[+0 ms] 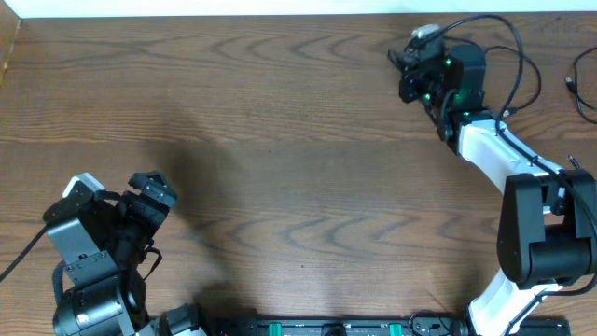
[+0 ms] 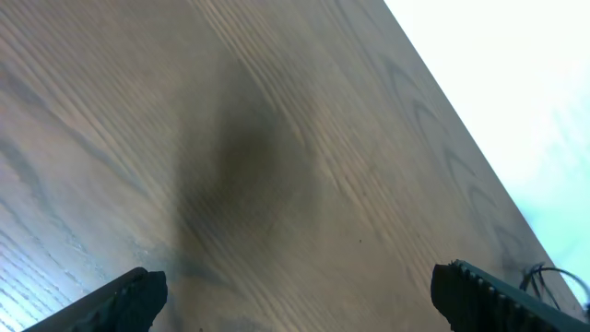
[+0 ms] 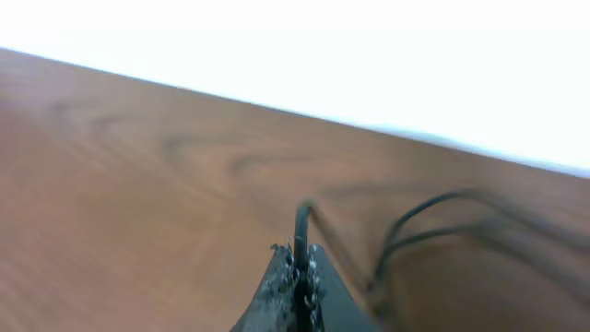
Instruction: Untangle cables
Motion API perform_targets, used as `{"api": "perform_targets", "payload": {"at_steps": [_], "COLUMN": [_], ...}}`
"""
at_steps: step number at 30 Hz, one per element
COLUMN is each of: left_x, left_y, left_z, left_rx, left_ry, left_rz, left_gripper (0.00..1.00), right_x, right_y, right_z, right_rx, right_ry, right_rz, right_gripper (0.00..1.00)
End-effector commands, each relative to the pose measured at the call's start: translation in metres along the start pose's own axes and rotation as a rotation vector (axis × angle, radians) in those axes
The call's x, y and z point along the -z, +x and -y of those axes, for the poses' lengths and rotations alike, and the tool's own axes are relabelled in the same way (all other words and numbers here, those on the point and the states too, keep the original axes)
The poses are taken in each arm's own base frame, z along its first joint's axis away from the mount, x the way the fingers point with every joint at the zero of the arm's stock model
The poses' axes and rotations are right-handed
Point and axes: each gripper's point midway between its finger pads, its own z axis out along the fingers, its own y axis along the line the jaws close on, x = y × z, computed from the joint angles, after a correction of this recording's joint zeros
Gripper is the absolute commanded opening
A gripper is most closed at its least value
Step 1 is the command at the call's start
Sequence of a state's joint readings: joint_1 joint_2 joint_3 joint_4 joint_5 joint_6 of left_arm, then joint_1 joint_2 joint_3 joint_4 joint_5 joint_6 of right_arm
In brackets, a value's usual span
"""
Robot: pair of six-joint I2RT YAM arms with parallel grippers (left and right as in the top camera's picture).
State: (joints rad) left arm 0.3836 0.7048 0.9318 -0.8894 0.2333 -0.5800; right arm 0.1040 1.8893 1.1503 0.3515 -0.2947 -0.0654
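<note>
The right hand sits over the far right part of the desk. Its fingers are shut tight on a thin black cable, which stands up from between the tips. More dark loops trail over the wood just to its right (too blurred to tell whether they are the same cord). The left hand hangs over the near left corner, well apart from all this, with its jaws spread wide and holding nothing.

The step in hand looks like drawing the pinched cable clear of its neighbours. It would go best as a slow, low pull toward the bare middle of the desk, with an eye on whether the loops follow. If they drag, it is better to stop and bring the left hand across to pin them than to tug harder. The grip is at the very tips, so so thin a cord could slip out.

Only the right wrist view shows the pinch; from overhead the cord in the fingers cannot be made out. The overhead view alone shows how far apart the hands are, and a separate cable with a small plug end at the right edge. The left wrist view shows the gap between its fingers over bare wood, and a faint wire loop near the far edge.
</note>
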Motion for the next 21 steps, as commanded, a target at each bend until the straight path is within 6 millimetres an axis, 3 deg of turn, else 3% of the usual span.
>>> {"api": "perform_targets", "payload": {"at_steps": [1,11,16,21], "left_x": [0.006,0.006,0.006,0.006], "left_y": [-0.007,-0.007,-0.007,-0.007], "left_z": [0.004,0.004,0.004,0.004], "left_rx": [0.002,0.002,0.002,0.002], "left_ry": [0.008,0.008,0.008,0.008], "left_rz": [0.027,0.027,0.027,0.027], "left_gripper": [0.96,0.96,0.96,0.96], "right_x": [0.012,0.004,0.009,-0.007], "right_y": [-0.029,-0.02,-0.031,-0.012], "right_z": [0.04,0.105,0.141,0.174], "right_rx": [0.007,0.405,0.47,0.536], "right_ry": [0.205,0.369,0.46,0.481], "right_rz": [0.078,0.128,0.213,0.135], "right_gripper": [0.01,0.01,0.01,0.01]}}
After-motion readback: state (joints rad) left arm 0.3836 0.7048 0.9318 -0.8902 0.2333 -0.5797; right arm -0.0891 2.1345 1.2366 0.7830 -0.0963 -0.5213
